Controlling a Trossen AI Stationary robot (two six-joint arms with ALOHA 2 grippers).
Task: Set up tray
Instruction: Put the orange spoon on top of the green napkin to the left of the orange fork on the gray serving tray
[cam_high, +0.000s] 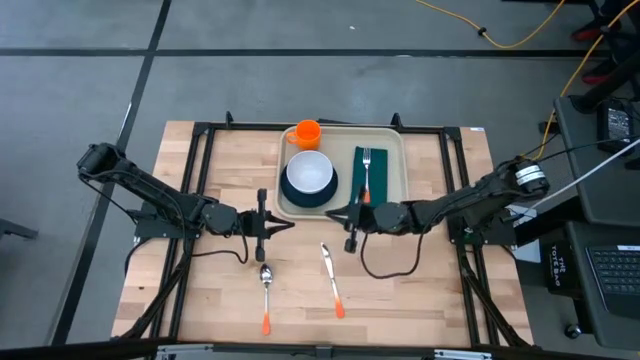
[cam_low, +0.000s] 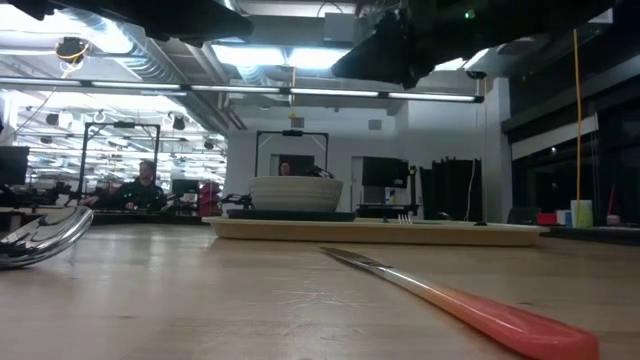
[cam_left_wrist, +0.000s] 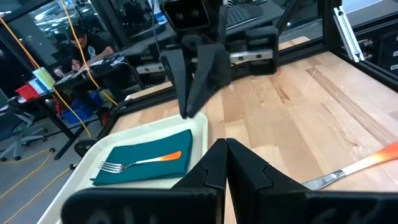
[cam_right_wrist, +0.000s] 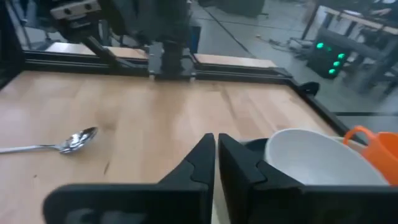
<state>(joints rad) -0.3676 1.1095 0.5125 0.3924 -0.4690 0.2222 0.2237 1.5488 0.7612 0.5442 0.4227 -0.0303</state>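
Note:
The beige tray (cam_high: 392, 190) lies at the table's far middle. On it stand an orange cup (cam_high: 306, 133) and a white bowl (cam_high: 309, 174) on a dark teal plate (cam_high: 300, 198). A green napkin (cam_high: 367, 178) beside them carries a fork (cam_left_wrist: 140, 162). A spoon (cam_high: 266, 288) and an orange-handled knife (cam_high: 332, 280) lie flat on the wood, nearer than the tray. My left gripper (cam_high: 286, 226) is shut and hovers level at the tray's near left corner. My right gripper (cam_high: 338, 213) is shut and hovers over the tray's near edge, facing the left one.
Black frame rails (cam_high: 200, 160) run along the table's left, right and far sides. Bare wood (cam_high: 420, 290) lies at the near right. In the low view the knife (cam_low: 450, 290) and the spoon's bowl (cam_low: 40, 235) lie close to the near edge. People sit in the room beyond.

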